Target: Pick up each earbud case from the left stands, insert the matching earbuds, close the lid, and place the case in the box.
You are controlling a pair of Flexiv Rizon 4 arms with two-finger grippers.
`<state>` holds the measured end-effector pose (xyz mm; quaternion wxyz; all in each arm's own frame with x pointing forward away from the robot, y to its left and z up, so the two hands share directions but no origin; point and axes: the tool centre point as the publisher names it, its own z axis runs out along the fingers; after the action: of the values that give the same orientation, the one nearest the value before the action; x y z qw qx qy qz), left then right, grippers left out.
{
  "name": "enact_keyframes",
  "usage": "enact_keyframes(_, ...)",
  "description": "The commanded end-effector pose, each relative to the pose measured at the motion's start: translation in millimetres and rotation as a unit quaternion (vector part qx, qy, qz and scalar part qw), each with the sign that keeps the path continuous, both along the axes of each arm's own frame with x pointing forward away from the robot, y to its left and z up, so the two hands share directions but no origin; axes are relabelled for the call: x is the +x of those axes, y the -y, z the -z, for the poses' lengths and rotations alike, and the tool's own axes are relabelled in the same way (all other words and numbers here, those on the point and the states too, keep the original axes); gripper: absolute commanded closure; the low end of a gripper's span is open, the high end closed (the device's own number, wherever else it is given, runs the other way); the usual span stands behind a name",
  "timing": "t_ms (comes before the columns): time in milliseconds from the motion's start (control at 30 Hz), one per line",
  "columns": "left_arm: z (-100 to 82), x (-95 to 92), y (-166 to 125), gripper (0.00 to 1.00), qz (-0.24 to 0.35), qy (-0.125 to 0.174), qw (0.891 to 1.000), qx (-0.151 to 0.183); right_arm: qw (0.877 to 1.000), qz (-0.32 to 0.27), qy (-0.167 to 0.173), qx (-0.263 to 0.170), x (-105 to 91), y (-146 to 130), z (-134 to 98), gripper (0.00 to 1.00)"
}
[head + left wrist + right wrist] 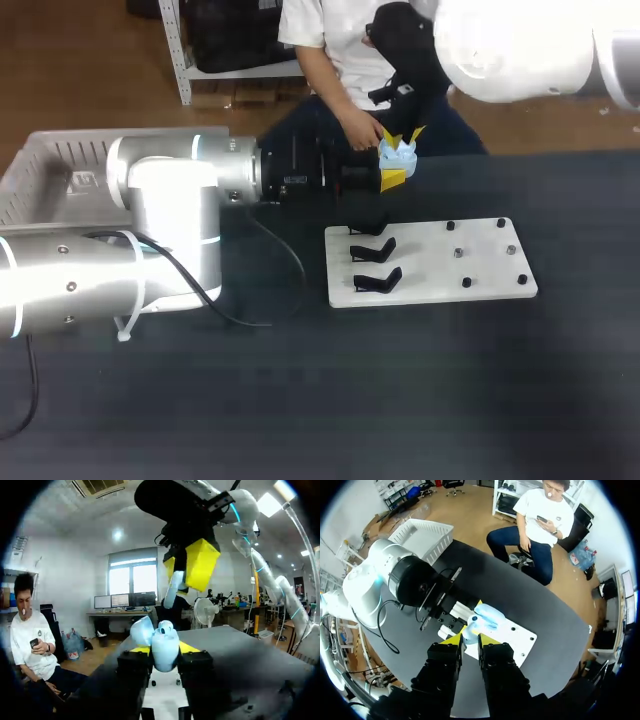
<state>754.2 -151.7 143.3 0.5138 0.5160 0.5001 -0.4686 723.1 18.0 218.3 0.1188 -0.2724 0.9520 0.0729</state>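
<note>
Holds the left arm stretched in from the left side, last link level and pointing rightward, black wrist ahead of the silver joint. Clamps the left gripper on an open earbud case, one yellow tip pressed against each side, fingers lying along the line of the arm. Holds the right arm in from the far right corner, white link high, black wrist bent steeply downward. Poises the right gripper just above the left one, fingers pointing down. Pinches a small pale earbud between the narrow-set yellow tips, directly over the case.
</note>
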Motion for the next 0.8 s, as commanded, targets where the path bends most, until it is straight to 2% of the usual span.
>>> enact_keyframes(33, 1.4, -0.9, 0.0, 1.0, -0.002, 0.003, 1.0, -0.003, 1.0, -0.005, -0.004, 0.002, -0.5, 1.9, 1.0, 1.0)
enact_keyframes(267, 1.4, -0.9, 0.0, 1.0, -0.002, 0.003, 1.0, -0.003, 1.0, -0.024, -0.011, -0.009, -2.7, -1.3, 5.7, 1.0)
enact_keyframes(800, 1.4, -0.9, 0.0, 1.0, -0.002, 0.003, 1.0, -0.003, 1.0, -0.024, -0.011, -0.009, -2.7, -1.3, 5.7, 1.0)
